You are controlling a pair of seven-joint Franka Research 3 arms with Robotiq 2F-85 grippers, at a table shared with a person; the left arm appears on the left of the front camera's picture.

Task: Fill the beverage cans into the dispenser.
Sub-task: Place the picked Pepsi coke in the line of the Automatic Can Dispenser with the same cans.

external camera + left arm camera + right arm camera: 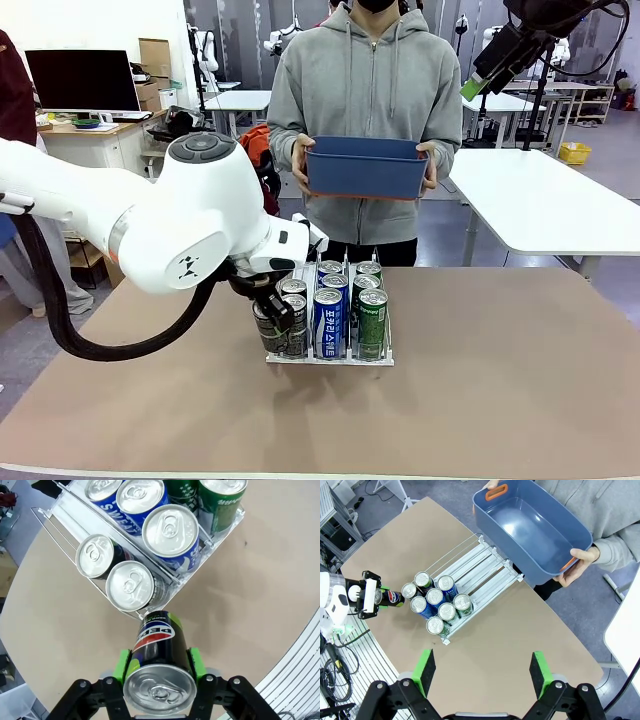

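Left fingers (pixel 158 666), clamped on a black can (pixel 159 652), should tip it upright before seating it at the dispenser's (pixel 192 572) seven-o'clock corner; right fingers (pixel 482 672) stand apart

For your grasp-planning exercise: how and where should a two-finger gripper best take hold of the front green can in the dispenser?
Probably from above, around the upper wall just under the silver top. The front green can stands upright in the dispenser, with a divider and the blue-and-white can close on one side, so its lower body looks hard to reach.
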